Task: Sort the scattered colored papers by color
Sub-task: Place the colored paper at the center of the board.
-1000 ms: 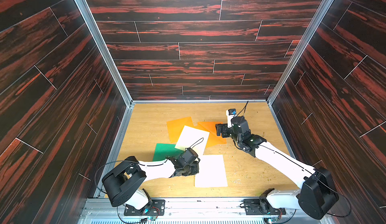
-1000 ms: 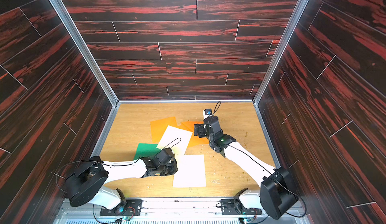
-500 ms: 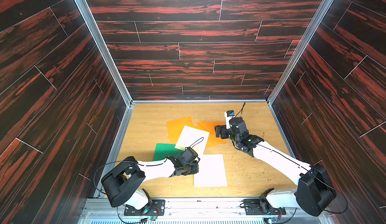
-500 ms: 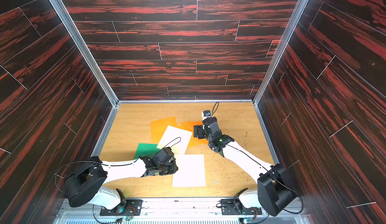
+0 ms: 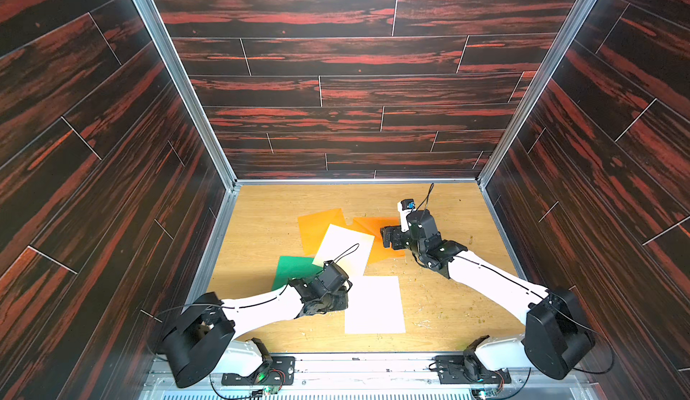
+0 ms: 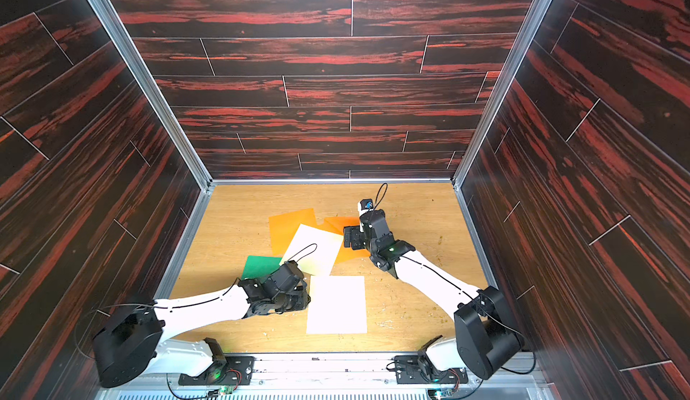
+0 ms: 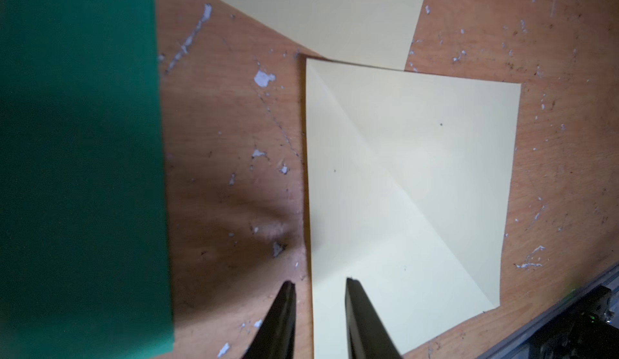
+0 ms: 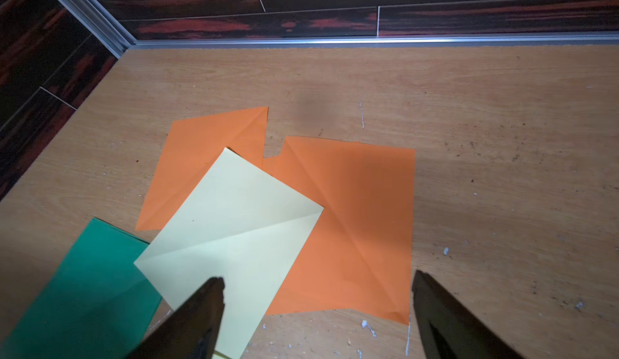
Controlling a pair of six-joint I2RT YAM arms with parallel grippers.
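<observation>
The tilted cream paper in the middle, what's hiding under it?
Under the cream paper lie parts of the left orange paper, the right orange paper and the green paper. Anything wholly covered is hidden.

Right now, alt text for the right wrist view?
The right gripper hangs open above a wooden table. A creased cream paper overlaps the nearer orange paper, the farther orange paper and a green paper. Dark wall panels stand behind.
</observation>
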